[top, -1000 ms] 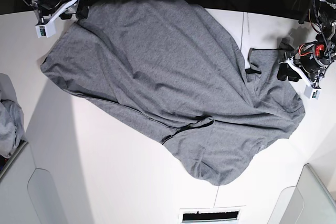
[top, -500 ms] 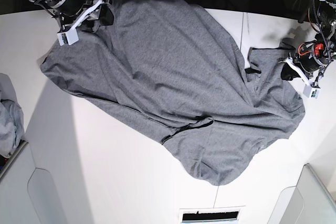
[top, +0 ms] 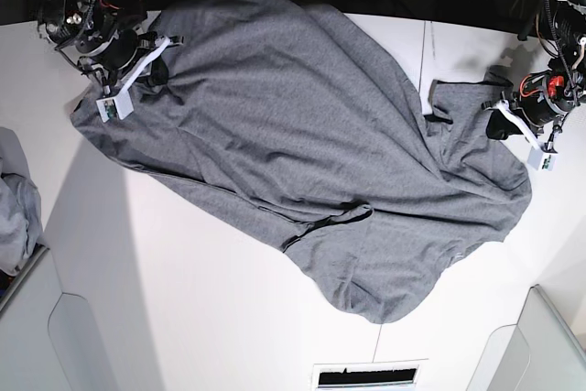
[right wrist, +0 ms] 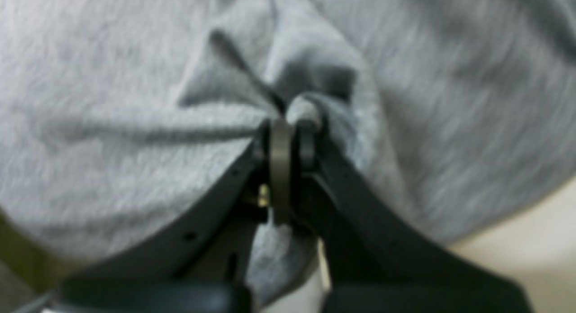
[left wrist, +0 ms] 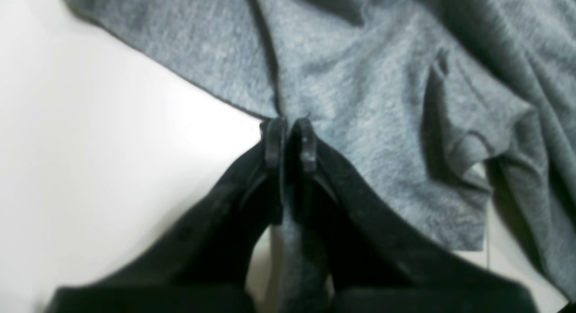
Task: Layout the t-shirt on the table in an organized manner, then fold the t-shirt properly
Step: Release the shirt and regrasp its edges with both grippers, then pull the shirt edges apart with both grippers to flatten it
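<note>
I clamp my left gripper [left wrist: 288,139] and right gripper [right wrist: 288,137] on opposite edges of the t-shirt [top: 302,153] spread between them.

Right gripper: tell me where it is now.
In the base view the right gripper is at the upper left, shut on the t-shirt near the table's far edge.

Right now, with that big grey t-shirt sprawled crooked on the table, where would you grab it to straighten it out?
Probably at its outer edges, one on each side, coming in from over the bare table. The t-shirt lies crumpled and slanted, so pulling opposite edges apart should flatten it. Both grippers already do this: the left gripper pinches a hem, and the right gripper has its jaws shut on a fold.
</note>
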Available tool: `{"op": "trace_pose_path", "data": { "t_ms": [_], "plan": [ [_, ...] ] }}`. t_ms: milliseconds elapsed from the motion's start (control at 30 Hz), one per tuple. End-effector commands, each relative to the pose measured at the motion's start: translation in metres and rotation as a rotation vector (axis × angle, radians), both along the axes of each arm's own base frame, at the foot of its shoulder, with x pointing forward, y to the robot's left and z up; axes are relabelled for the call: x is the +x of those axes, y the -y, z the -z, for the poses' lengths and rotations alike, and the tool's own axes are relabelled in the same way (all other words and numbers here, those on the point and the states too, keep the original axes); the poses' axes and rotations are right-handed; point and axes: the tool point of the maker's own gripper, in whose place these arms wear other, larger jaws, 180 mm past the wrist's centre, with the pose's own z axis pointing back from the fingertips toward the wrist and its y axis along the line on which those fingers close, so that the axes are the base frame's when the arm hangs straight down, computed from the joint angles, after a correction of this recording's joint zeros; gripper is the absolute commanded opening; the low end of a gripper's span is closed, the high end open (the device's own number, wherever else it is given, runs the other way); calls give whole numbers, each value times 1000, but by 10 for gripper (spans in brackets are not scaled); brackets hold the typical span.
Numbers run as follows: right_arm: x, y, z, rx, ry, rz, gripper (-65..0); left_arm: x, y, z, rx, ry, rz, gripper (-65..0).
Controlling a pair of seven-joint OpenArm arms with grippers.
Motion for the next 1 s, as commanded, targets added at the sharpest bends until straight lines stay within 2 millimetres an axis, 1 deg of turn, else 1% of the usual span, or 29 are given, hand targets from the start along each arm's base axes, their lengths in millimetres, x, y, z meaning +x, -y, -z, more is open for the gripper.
{"op": "trace_pose_path", "data": {
  "t_ms": [0, 167, 267, 300, 333, 400, 433, 467, 567, 667, 700, 733, 833, 867, 933, 967],
  "plan": [
    [20, 6, -9, -11, 51, 5, -650, 10, -6, -13, 0, 44, -1, -611],
    [79, 29, -15, -41, 119, 23, -650, 12, -2, -16, -47, 53, -17, -611],
    [112, 38, -25, -43, 146, 33, -650, 15, 1, -19, -52, 58, -1, -611],
    [119, 39, -30, -44, 147, 33, -650, 16, 1, -20, -51, 59, 1, -611],
    [123, 38, -33, -38, 142, 33, -630, 17, 1, -20, -52, 62, 3, -611],
    [126, 33, -38, 8, 113, 38, -444, 20, 2, -22, -52, 69, 3, -611],
    [125, 28, -39, 35, 97, 36, -376, 22, 1, -23, -52, 72, 3, -611],
    [122, 24, -41, 61, 79, 31, -347, 23, 1, -24, -52, 75, 3, -611],
    [106, 13, -45, 103, 51, -2, -346, 23, 1, -25, -50, 73, 4, -611],
    [81, 14, -53, 91, 69, -12, -346, 21, 2, -22, -50, 53, 9, -605],
    [71, 15, -55, 81, 74, -10, -346, 20, 1, -22, -49, 51, 9, -585],
    [62, 18, -56, 72, 75, -4, -346, 20, 1, -22, -49, 51, 10, -546],
    [33, 28, -57, 54, 65, 17, -346, 16, 7, -25, -78, 31, 59, -382],
    [24, 32, -56, 44, 56, 27, -346, 14, 10, -26, -100, 17, 73, -347],
    [4, 41, -53, 28, 32, 47, -346, 13, 16, -35, -150, 26, 101, -338],
    [-7, 45, -50, 24, 14, 59, -346, 14, 15, -41, -164, 42, 103, -338]
  ]
}}
